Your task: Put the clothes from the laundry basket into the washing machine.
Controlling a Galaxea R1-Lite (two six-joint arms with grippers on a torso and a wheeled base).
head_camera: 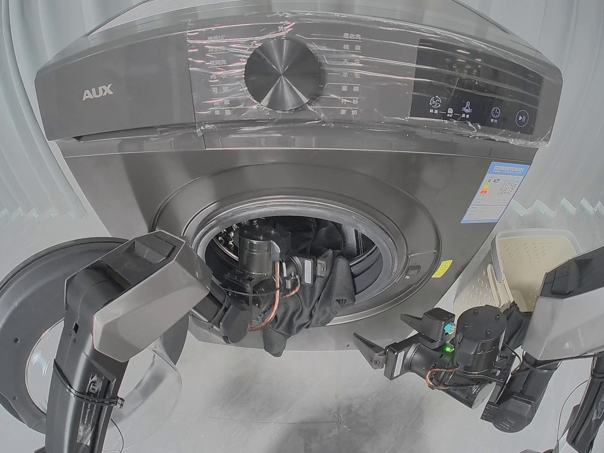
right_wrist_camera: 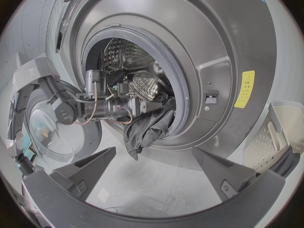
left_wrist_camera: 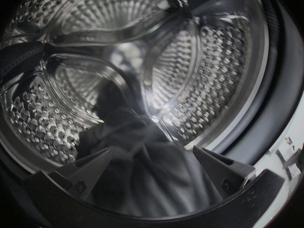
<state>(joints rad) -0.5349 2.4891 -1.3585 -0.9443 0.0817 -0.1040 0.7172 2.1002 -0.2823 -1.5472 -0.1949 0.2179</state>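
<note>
Jaws spread and gripping nothing on both arms, the left gripper (left_wrist_camera: 152,149) sits in the washing machine's (head_camera: 390,184) mouth above a dark garment (head_camera: 318,297) that lies partly in the drum and (as the head view adds) partly drapes out over the rim, so pushing it in remains, while the right gripper (right_wrist_camera: 153,149) hangs outside the mouth near the laundry basket (head_camera: 535,259).

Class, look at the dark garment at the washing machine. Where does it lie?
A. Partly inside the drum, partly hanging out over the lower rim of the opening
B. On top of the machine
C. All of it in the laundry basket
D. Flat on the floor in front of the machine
A: the dark garment drapes over the lower rim of the washing machine opening, part of it inside the drum and part hanging outside.
</note>
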